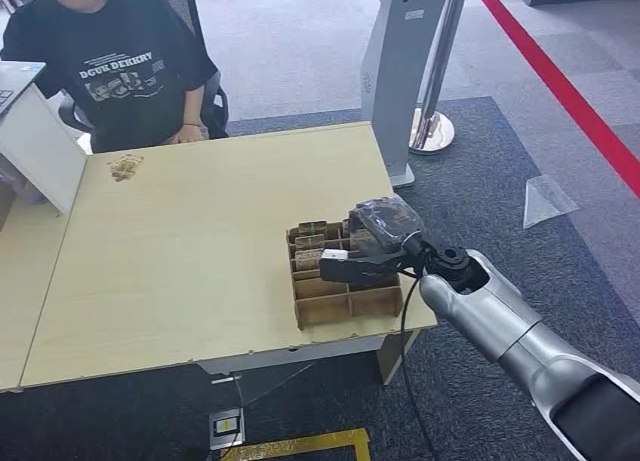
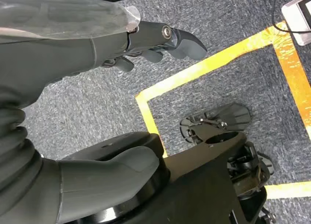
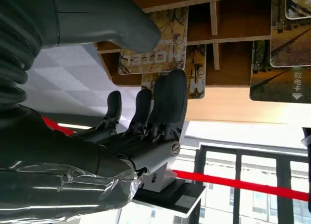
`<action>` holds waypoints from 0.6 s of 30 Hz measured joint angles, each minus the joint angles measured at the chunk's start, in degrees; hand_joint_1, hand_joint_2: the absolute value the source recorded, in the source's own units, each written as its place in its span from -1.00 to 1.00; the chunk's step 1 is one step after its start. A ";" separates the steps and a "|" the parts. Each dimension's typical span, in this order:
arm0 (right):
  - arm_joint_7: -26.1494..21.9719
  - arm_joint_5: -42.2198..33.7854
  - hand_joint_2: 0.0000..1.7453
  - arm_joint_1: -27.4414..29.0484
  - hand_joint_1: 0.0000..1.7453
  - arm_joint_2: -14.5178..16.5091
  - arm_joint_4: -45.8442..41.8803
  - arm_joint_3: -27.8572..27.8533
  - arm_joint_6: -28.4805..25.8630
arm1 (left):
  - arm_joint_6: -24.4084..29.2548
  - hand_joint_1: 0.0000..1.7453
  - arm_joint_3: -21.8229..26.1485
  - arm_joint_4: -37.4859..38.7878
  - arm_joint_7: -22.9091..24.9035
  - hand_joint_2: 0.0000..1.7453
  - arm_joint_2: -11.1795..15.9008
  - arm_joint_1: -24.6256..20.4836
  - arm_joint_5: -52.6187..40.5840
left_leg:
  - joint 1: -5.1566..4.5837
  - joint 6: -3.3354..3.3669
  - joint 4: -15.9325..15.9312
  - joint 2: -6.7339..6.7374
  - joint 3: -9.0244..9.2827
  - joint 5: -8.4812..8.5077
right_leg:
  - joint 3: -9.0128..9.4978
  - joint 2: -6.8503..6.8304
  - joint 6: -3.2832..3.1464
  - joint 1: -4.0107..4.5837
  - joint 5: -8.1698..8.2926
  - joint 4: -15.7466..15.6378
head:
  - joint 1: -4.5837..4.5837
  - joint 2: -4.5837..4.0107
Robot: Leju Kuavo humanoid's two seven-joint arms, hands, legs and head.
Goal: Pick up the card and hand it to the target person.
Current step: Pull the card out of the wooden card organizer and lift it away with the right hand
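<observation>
A person [image 1: 128,71] is sitting behind the pale wooden table [image 1: 189,241]; the left hand [image 2: 110,54] is hanging released over carpet; the right hand [image 1: 362,261], fingers [image 3: 168,107] apart and grasping nothing, is reaching over the compartmented card box [image 1: 340,296], the glossy card [image 3: 157,44] lying inside

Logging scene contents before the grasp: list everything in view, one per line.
table: one, light wood, centre
card holder: one, brown, compartmented, table's near right corner
cards: several, autumn-tree print, standing in the holder
person: one, black printed T-shirt, seated at far side
laptop: one, white, far left table edge
barrier tape: red, across floor at right
kiosk stand: one, grey, behind the table
floor tape: yellow, on grey carpet
right hand: dark, over the holder, fingers at the cards
left hand: dark, hanging above the floor, holds nothing
</observation>
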 joint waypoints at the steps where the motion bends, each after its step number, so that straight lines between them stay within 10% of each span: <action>1: 0.06 -0.04 1.00 0.00 0.05 0.00 -0.02 0.00 0.09 | 0.00 -1.00 0.00 0.00 0.00 1.00 -0.01 0.00 0.00 | 0.00 0.00 0.00 0.00 0.00 0.00 | 0.00 0.00 0.00 0.00 0.00 0.00 | 0.00 0.00; 18: 3.62 -0.56 1.00 0.19 -0.20 0.00 -1.79 0.00 2.10 | -0.03 -1.00 -0.04 0.00 0.08 1.00 -0.07 -0.01 0.00 | 0.00 0.00 0.00 0.00 0.00 0.00 | 0.00 0.00 0.00 0.00 0.00 0.00 | 0.00 0.00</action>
